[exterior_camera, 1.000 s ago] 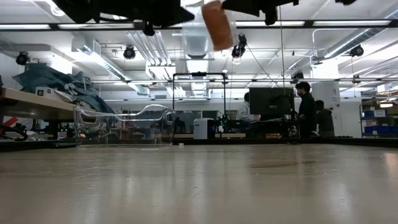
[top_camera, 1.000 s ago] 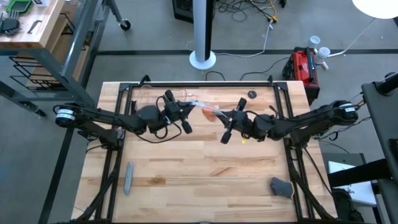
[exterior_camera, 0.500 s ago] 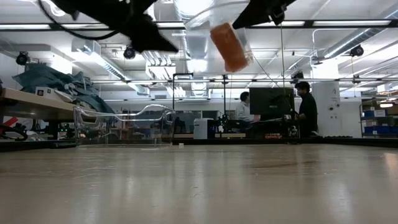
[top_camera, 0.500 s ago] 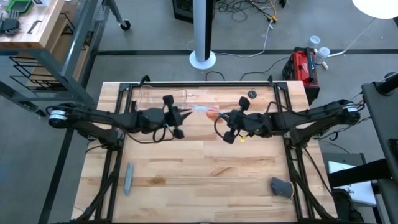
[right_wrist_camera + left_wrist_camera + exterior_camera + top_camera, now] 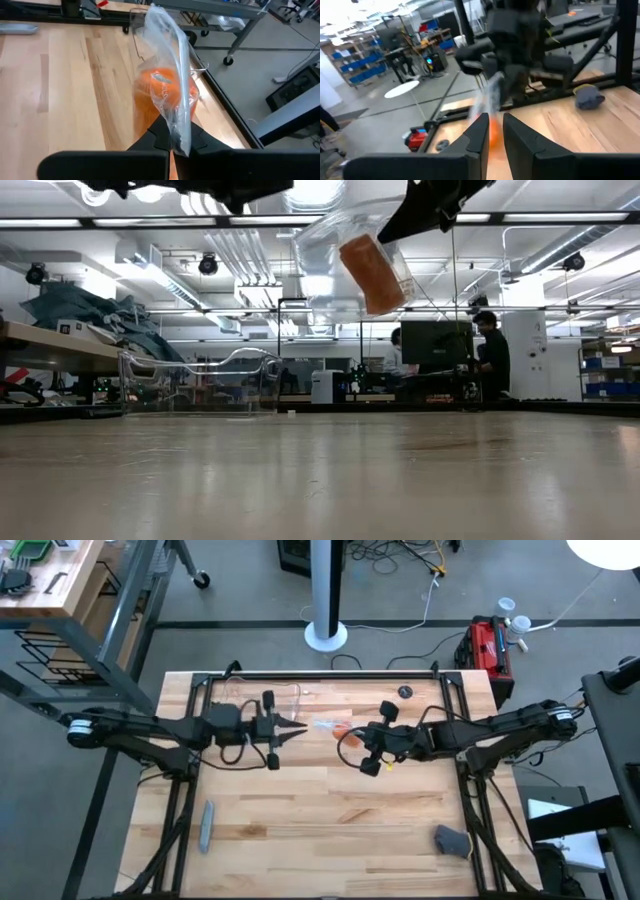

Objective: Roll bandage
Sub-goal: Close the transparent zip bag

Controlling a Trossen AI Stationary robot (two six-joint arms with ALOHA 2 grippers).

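Note:
The bandage (image 5: 161, 92) is a stubby orange roll inside a crinkled clear plastic wrap (image 5: 340, 260), and it hangs high above the middle of the table's far half. My right gripper (image 5: 352, 734) comes in from the right and is shut on the wrap. My left gripper (image 5: 301, 728) points right, just left of the wrap, with only a narrow slit between its fingers (image 5: 479, 131). Nothing is between them. In the left wrist view the orange roll (image 5: 493, 134) shows beyond that slit. My right gripper pinches a gathered edge of the clear wrap (image 5: 176, 131) between its two fingertips. It comes from the table's right side, slanting down. The wrap, with the roll inside, hangs tilted below the fingers (image 5: 432, 208), lifted clear of the table.
A grey bar (image 5: 207, 825) lies near the front left. A dark grey lump (image 5: 452, 840) sits at the front right. A small black disc (image 5: 404, 692) and a clear plastic piece (image 5: 262, 693) lie along the far edge. The table's near half is otherwise bare wood.
My left gripper has drawn back toward the table's left edge and risen away from the wrap. My right gripper has shifted a little to the right with the wrapped roll. The roll now hangs lower and the wrap has puffed out wider.

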